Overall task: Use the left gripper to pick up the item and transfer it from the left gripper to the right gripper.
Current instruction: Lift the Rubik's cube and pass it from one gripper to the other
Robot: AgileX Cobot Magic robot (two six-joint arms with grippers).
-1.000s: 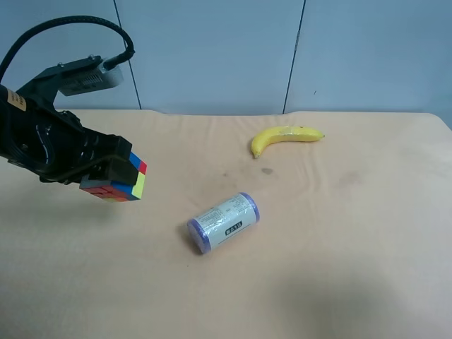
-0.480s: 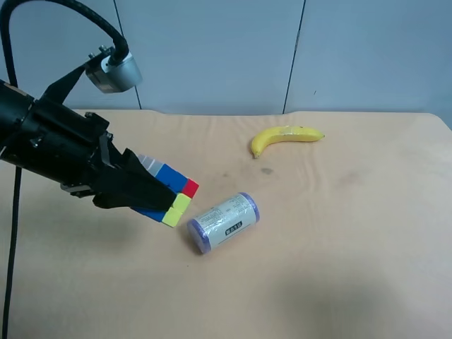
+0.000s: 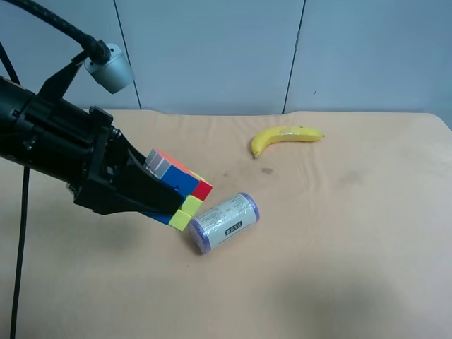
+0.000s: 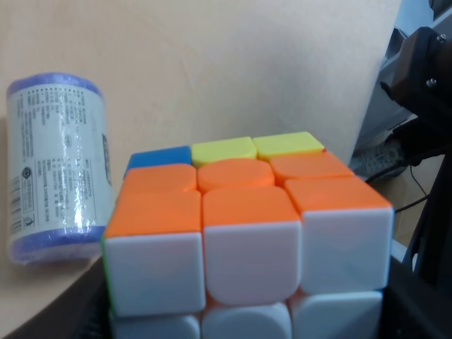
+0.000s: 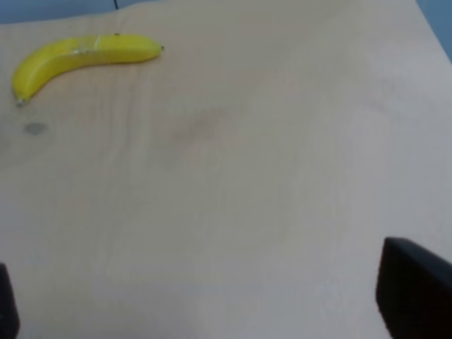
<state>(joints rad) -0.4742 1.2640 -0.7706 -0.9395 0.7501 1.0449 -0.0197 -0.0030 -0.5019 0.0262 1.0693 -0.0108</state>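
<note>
I record the bulky black wedge-fingered left gripper (image 3: 169,201) clamped on the small 3x3 puzzle cube of mixed colours (image 3: 180,185). The cube is held tilted over the tan table (image 3: 339,268), near the purple-capped, white-labelled cylinder (image 3: 223,222), which lies on its side. In the left wrist view I see the cube's orange and white faces close up. The yellow banana (image 3: 286,138) lies well apart, toward the far edge. The black right gripper (image 5: 205,304) stands spread wide, with nothing but bare table between its fingers.
</note>
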